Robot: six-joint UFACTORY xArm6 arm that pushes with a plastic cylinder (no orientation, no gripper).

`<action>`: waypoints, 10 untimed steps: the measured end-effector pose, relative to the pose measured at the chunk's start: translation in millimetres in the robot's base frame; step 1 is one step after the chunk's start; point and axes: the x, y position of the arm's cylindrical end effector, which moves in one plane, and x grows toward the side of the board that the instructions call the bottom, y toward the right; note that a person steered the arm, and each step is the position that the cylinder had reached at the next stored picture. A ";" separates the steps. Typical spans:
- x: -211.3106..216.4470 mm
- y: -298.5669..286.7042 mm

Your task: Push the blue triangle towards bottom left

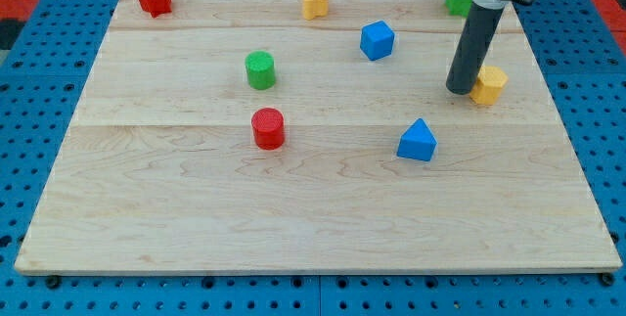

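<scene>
- No claw is fitted, so nothing is held and no opening can be told; the arm ends in a dark rod, and my tip (461, 90) is set down on the worktop (293, 208) at the view's right.
- The tip is seen just beside the yellow block (489, 84), on that block's left, possibly touching it.
- The blue triangle (417, 141) is found below and a little left of the tip, apart from it, in the lower right-centre of the board.
- The triangle is judged light, stiff and free to slide on smooth wood; it cannot be gripped, only pushed. Contact is best made on its upper right face, squarely, since an off-centre push is likely to spin it aside.
- Further out, a blue cube (377, 39), a green cylinder (259, 69) and a red cylinder (267, 128) are seen; the red cylinder lies nearest the path to the bottom left.
</scene>
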 end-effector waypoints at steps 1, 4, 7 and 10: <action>28.9 -6.8; 63.4 -69.4; 134.4 -81.2; 177.3 -159.1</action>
